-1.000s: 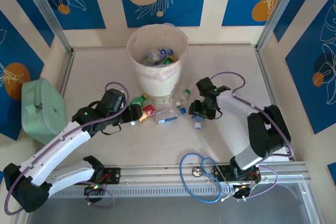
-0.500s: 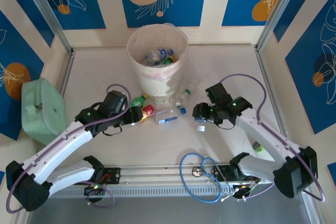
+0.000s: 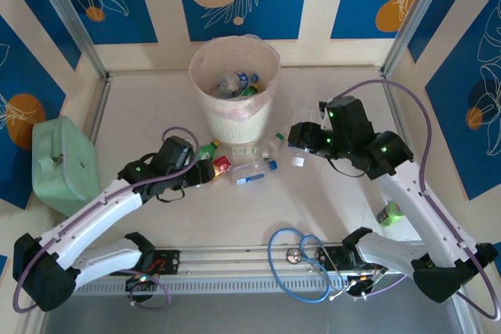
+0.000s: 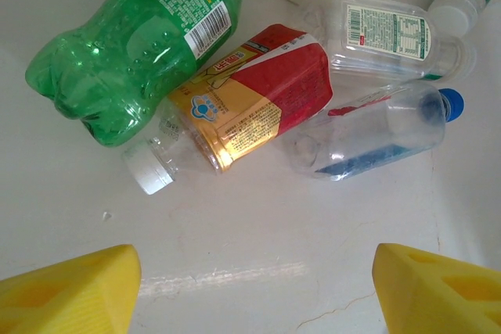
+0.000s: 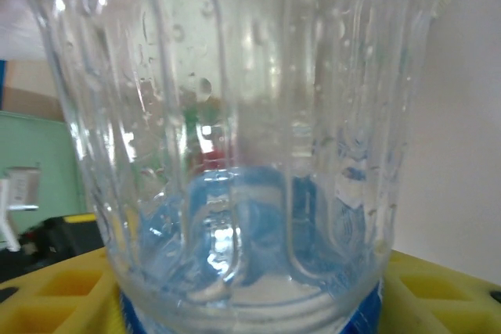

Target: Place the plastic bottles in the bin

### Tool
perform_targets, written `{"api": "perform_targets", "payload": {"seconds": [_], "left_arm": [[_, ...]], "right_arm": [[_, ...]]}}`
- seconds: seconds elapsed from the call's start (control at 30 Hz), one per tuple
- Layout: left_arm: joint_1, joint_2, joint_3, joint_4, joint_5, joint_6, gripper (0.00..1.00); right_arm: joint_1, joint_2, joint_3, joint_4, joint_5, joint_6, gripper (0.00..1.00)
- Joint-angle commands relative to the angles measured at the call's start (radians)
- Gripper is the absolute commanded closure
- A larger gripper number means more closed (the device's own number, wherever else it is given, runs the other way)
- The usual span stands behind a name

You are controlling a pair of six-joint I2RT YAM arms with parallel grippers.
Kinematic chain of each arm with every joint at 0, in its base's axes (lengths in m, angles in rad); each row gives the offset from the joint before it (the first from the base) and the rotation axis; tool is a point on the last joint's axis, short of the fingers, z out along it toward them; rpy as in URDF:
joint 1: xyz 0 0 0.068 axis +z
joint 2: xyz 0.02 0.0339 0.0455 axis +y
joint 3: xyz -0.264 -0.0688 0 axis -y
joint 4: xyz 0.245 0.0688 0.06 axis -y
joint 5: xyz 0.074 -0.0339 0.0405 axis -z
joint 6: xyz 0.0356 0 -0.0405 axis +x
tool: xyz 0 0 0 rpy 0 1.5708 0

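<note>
a clear bottle [image 5: 250, 115] is pinched by the right gripper [image 3: 300, 146] near the bin [image 3: 227, 119]; the left gripper [image 4: 250, 287] is held spread, empty, just short of the red-labelled bottle [image 4: 258, 91].

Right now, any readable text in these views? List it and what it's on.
"Sprite": label of the green bottle.
Red-labelled bottle: print too small to read.
Clear bottle: white label's print and barcode too small to read.
</note>
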Motion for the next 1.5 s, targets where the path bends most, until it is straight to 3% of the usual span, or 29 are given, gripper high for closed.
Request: {"api": "perform_targets", "payload": {"seconds": [0.0,0.3,0.87,1.27,1.33,1.47], "left_arm": [[-0.003,-0.013,-0.008,-0.002,0.013,-0.002,0.22],[-0.003,-0.015,-0.014,0.000,0.008,-0.001,0.22],[-0.002,-0.023,-0.009,-0.022,0.000,0.007,0.22],[0.001,-0.018,-0.011,-0.023,0.000,0.018,0.22],[0.005,-0.016,-0.012,-0.021,-0.001,0.021,0.22],[0.009,-0.008,-0.011,-0.022,0.003,0.027,0.22]], "right_arm": [[0.011,0.034,0.078,0.000,-0.032,-0.016,0.39],[0.009,0.127,0.230,0.038,-0.093,-0.034,0.39],[-0.009,0.489,0.658,0.116,-0.184,-0.038,0.40],[-0.044,0.726,0.862,0.130,-0.248,0.008,0.40],[-0.044,0.770,0.912,0.117,-0.263,0.008,0.37],[-0.043,0.866,1.051,0.054,-0.276,-0.006,0.20]]}}
